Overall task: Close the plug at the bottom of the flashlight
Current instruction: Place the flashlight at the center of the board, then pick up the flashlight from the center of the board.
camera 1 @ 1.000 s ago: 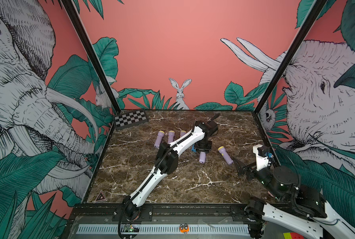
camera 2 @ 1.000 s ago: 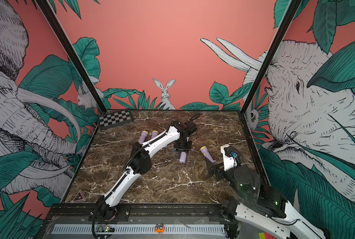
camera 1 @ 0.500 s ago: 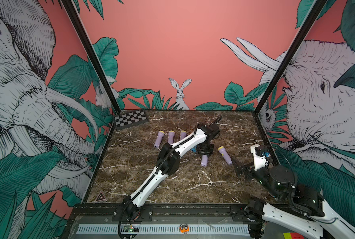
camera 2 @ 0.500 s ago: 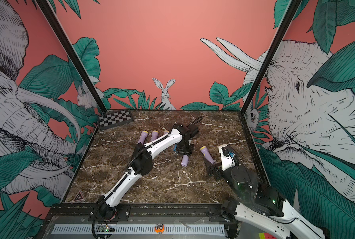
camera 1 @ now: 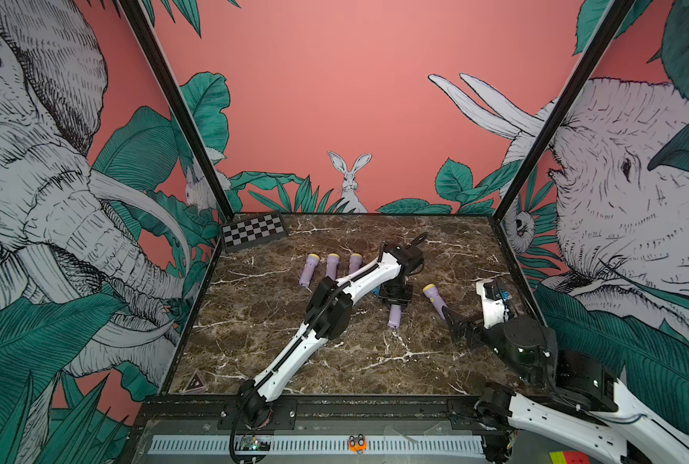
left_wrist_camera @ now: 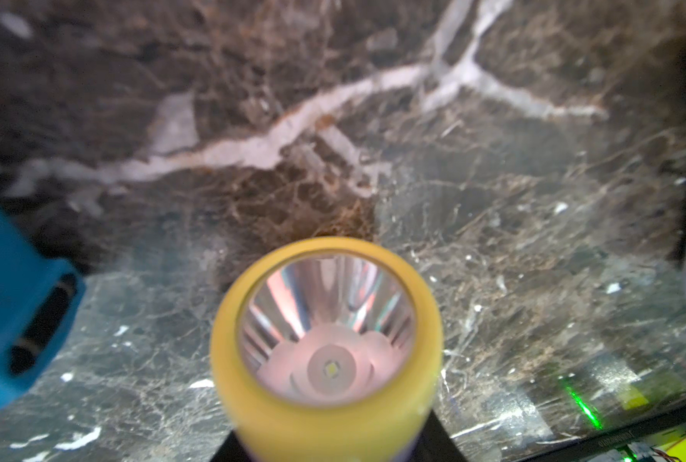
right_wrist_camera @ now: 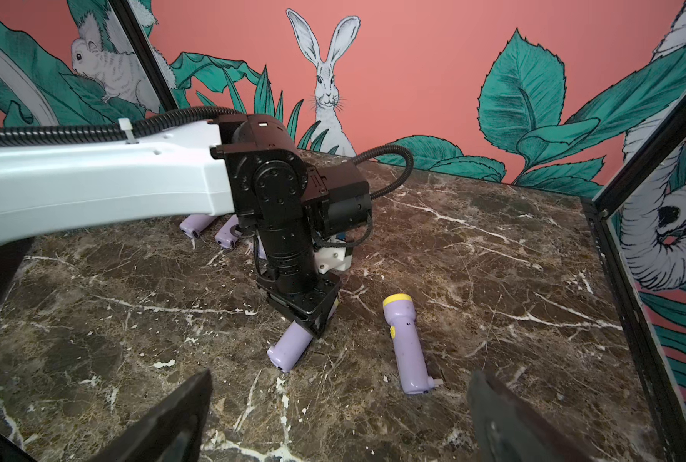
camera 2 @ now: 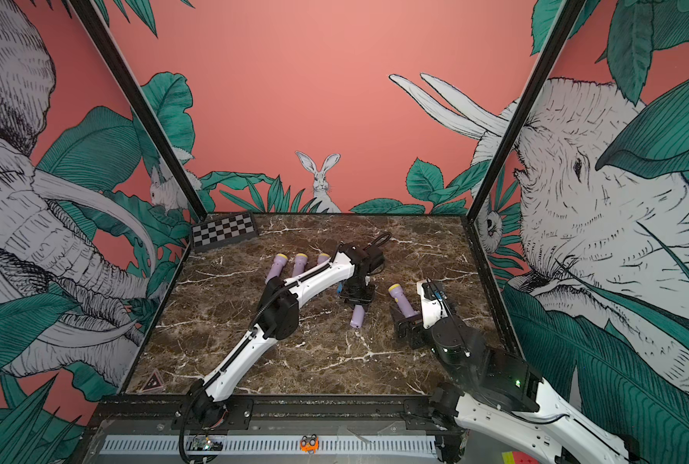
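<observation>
A lilac flashlight [camera 1: 394, 317] with a yellow head [left_wrist_camera: 325, 340] lies tilted at mid-table, and my left gripper [camera 1: 395, 299] is shut on its upper body. Its tail end [right_wrist_camera: 289, 352] sticks out below the jaws towards the front. Another lilac flashlight [right_wrist_camera: 409, 352] lies flat to its right, seen in both top views [camera 2: 403, 301]. A small plug tab [right_wrist_camera: 435, 383] sticks out sideways at its bottom end. My right gripper [right_wrist_camera: 339, 384] stands wide open high above the table, holding nothing.
Three more lilac flashlights [camera 1: 332, 265] lie in a row at the back, partly behind the left arm. A checkerboard [camera 1: 253, 232] leans in the back left corner. Black frame posts and walls close in the marble table [camera 1: 354, 361]. A blue piece [left_wrist_camera: 13, 300] sits beside the left gripper.
My left gripper has shifted slightly towards the front with its flashlight. The right gripper has stayed open and hardly moved.
</observation>
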Robot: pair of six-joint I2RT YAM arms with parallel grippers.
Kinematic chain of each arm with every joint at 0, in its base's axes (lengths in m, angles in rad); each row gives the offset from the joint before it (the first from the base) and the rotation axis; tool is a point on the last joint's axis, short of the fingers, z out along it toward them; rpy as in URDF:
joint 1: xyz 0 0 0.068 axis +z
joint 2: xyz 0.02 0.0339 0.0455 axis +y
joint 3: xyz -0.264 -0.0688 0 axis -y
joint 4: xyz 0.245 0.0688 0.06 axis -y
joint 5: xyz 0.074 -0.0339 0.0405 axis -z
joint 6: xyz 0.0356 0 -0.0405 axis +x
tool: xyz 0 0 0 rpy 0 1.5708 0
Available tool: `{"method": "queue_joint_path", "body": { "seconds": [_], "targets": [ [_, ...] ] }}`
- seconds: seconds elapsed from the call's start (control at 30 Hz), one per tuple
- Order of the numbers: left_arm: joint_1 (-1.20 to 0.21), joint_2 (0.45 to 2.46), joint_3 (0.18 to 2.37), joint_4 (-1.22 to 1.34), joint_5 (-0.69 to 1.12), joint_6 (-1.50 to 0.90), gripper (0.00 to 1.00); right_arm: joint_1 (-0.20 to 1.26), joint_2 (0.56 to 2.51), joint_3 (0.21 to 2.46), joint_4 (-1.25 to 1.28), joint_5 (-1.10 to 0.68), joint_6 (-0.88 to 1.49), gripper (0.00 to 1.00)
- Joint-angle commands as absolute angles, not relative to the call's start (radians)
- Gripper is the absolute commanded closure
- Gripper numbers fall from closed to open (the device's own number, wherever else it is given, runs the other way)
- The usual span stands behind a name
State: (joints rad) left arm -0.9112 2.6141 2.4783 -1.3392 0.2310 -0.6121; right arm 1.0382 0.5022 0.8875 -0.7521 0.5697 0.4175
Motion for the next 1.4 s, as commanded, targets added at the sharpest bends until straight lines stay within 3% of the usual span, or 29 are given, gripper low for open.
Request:
{"method": "queue_joint_path", "body": {
  "seconds": [0.0,0.07,0.13,0.17,0.37,0.5,0.73,0.83,1.07,1.37],
  "targets": [
    [-0.91,2.564,2.46,-1.376,0.233,-0.608,0.5,1.036,0.518,0.907,-0.786,0.605,0.469,0.01],
    [-0.909,2.549,2.46,-1.382,0.238,-0.609,0.41,1.035,0.529,0.907,-0.802,0.608,0.49,0.01],
    [-0.908,2.535,2.467,-1.403,0.233,-0.609,0.14,1.035,0.54,0.907,-0.817,0.608,0.514,0.01],
    [-0.909,2.528,2.465,-1.41,0.235,-0.61,0.11,1.035,0.547,0.91,-0.825,0.604,0.526,0.01],
    [-0.906,2.433,2.545,-1.472,0.264,-0.597,0.09,0.953,0.662,0.94,-0.916,0.494,0.631,0.01],
    [-0.879,2.291,2.502,-1.471,0.263,-0.596,0.09,0.778,0.715,0.945,-0.89,0.274,0.65,0.03],
    [-0.851,2.059,2.237,-1.452,0.184,-0.541,0.09,0.4,0.899,0.935,-0.804,-0.135,0.579,0.04],
    [-0.843,1.966,2.118,-1.406,0.169,-0.541,0.09,0.236,1.006,0.914,-0.756,-0.28,0.554,0.12],
    [-0.819,1.856,1.984,-1.357,0.162,-0.544,0.09,0.22,1.251,0.945,-0.714,-0.067,0.449,0.15],
    [-0.816,1.833,1.934,-1.318,0.189,-0.519,0.1,0.224,1.472,0.974,-0.575,-0.052,0.401,0.24]
  ]
}}
